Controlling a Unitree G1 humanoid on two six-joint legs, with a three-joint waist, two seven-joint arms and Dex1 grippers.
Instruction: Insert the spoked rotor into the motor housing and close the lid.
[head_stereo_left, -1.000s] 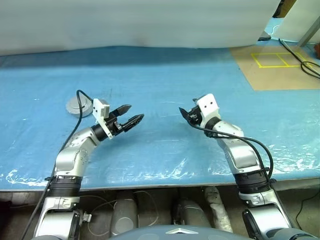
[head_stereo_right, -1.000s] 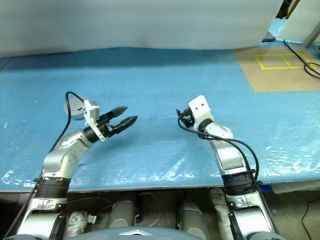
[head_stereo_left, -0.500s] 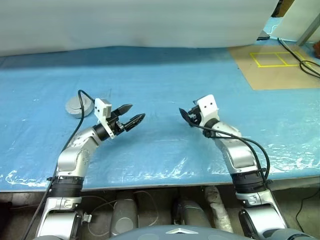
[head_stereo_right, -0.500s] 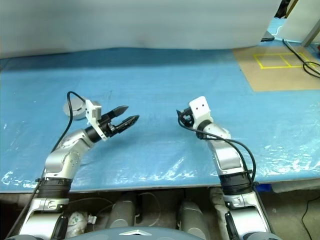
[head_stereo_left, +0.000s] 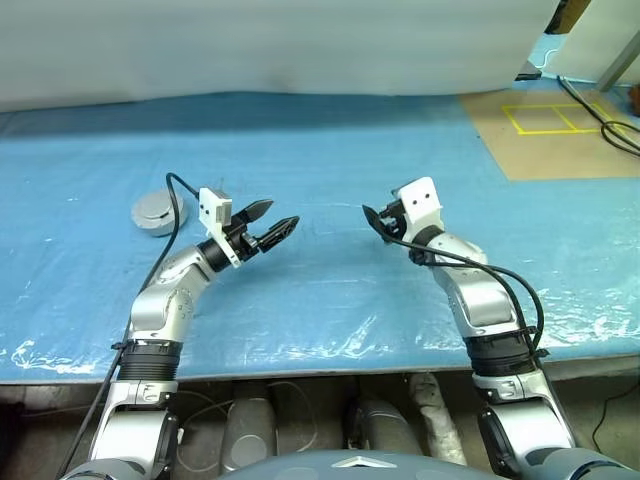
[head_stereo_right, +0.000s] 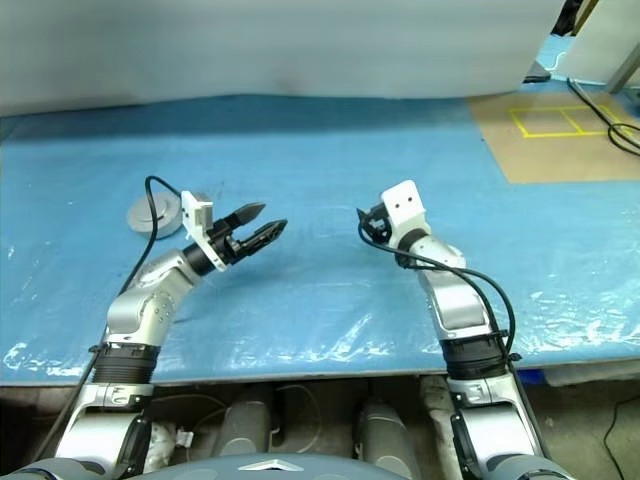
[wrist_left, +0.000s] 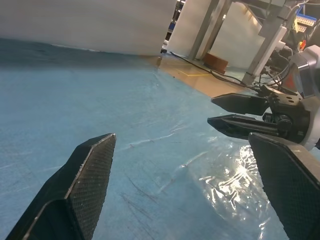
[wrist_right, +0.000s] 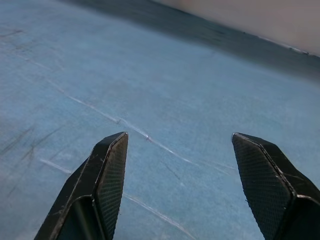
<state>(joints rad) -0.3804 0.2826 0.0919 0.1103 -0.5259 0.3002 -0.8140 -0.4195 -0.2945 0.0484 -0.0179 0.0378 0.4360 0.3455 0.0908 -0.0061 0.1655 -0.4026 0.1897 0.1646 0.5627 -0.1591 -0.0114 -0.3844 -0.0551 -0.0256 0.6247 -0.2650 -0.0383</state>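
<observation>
- Blue plastic sheeting is covering the bench (head_stereo_left: 330, 150), with a pale backdrop behind it and yellow floor tape (head_stereo_left: 545, 118) far right.
- Left hand (head_stereo_left: 268, 222) is hovering spread and empty above the sheet, angled toward the right hand (head_stereo_left: 373, 222), which is also spread and carrying nothing.
- Closed motor housing (head_stereo_left: 157, 212) is sitting on the bench just behind the left arm, close to the left hand and well apart from the right — looks like assembly is done.
- No readable labels or writing.

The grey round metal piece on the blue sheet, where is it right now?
The grey round piece lies flat on the blue sheet at the robot's left, just beyond and outside the left gripper.
</observation>
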